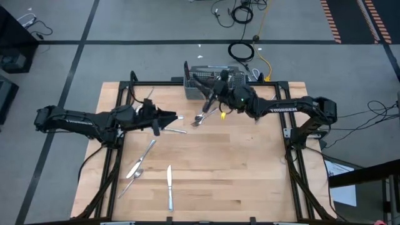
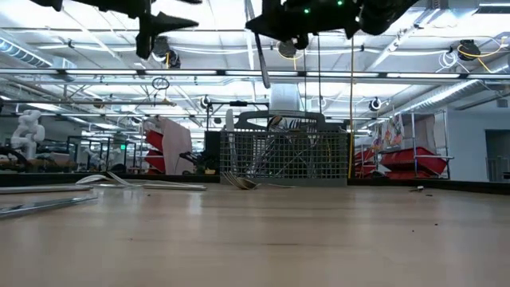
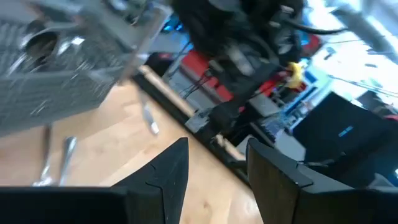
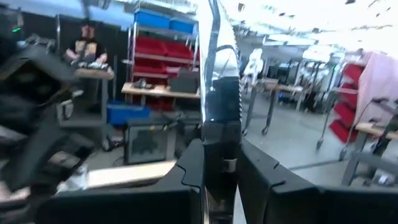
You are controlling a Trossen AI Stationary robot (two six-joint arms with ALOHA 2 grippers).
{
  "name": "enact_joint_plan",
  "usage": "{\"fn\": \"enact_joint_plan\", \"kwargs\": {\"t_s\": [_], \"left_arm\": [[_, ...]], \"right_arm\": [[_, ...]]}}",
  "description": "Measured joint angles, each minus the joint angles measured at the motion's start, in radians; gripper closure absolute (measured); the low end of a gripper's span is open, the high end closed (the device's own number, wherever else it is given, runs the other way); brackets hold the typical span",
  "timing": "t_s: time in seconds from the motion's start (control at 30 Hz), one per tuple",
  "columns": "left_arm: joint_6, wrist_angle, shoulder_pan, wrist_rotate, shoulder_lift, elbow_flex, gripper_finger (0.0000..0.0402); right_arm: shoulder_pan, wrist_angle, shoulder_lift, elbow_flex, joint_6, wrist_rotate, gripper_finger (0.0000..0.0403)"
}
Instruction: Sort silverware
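Silverware lies loose on the wooden table point(image 1: 250, 181): two pieces point(image 1: 203, 117) near the middle, three point(image 1: 176, 131) beside my left gripper, and three more point(image 1: 142, 159) point(image 1: 131, 181) point(image 1: 169, 187) nearer the front. My left gripper point(image 1: 176, 118) point(image 3: 214, 146) hovers open above the table's left half, with nothing between its fingers. My right gripper point(image 1: 212, 97) point(image 4: 214, 149) is raised in front of the grey mesh basket point(image 1: 215, 78) and is shut on a slim shiny piece, seemingly a knife point(image 4: 216, 62). My right gripper pinches the knife between its two fingers point(image 4: 193, 168) at a stretch partway along its length point(image 4: 219, 118). The fingers come about level, across the piece. It stands nearly upright and is lifted clear, its lower end point(image 2: 265, 80) hanging high above the table.
The mesh basket point(image 2: 283, 155) stands at the table's far edge with several pieces upright inside. Black frame rails point(image 1: 294, 156) run along the table's sides. A small yellow part point(image 1: 223, 114) hangs from my right gripper. Cables point(image 1: 240, 50) lie on the floor beyond the table.
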Motion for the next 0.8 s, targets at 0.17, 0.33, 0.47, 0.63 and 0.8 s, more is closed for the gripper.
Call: {"fn": "enact_joint_plan", "kwargs": {"t_s": [0.17, 0.33, 0.47, 0.63, 0.8], "left_arm": [[0.036, 0.072, -0.028, -0.001, 0.000, -0.019, 0.0237], [0.058, 0.077, -0.059, -0.001, -0.002, -0.030, 0.0237], [0.153, 0.082, -0.094, 0.000, -0.019, -0.030, 0.0237], [0.281, 0.113, -0.136, 0.001, -0.057, -0.030, 0.0237], [0.357, 0.126, -0.158, 0.003, -0.074, -0.030, 0.0237]], "right_arm": [[-0.046, 0.014, 0.075, 0.152, -0.053, -0.049, 0.0361], [-0.077, 0.033, 0.205, 0.298, -0.100, -0.072, 0.0361], [-0.116, 0.214, 0.309, 0.324, -0.005, -0.125, 0.0361], [-0.148, 0.352, 0.420, 0.322, 0.036, -0.039, 0.0361], [-0.151, 0.424, 0.477, 0.323, 0.024, 0.005, 0.0361]]}}
